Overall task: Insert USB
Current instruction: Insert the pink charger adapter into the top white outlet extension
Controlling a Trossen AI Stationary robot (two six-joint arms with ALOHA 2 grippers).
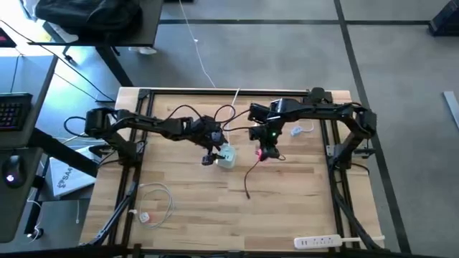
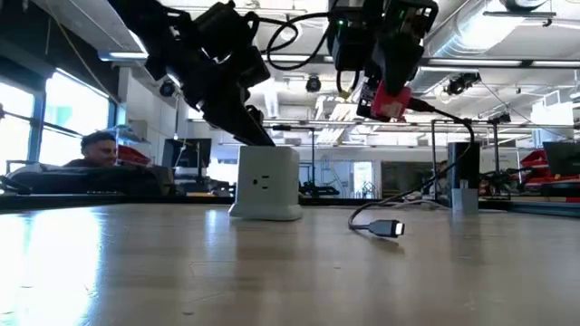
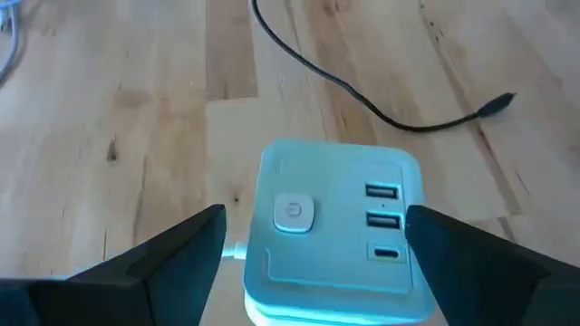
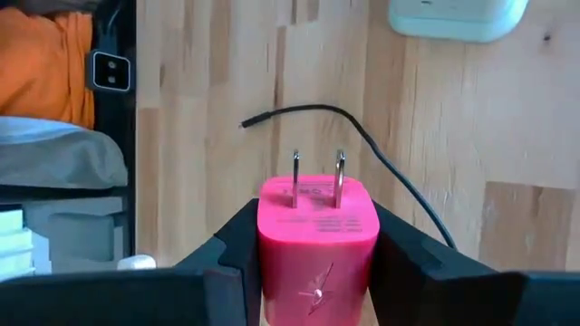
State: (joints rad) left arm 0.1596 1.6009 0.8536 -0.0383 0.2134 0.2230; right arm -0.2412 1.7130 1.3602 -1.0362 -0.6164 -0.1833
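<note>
Wood table (image 1: 179, 215), mid-frame in the high view: right jaws (image 4: 317, 240) clamp the USB (image 4: 317, 226), lifted beside the charger cube (image 3: 335, 226). Left jaws (image 3: 317, 258) open, bracketing the cube. Plug looks light, rigid, slick; grip the flat sides, black cable (image 4: 399, 177) trails limp.

— Seen from above: 2 dark, slender jointed arms, loose black cables looping along both.
— And up close: broad, matte black, wedge-shaped fingers (image 3: 154, 263); small green light near right wrist.
</note>
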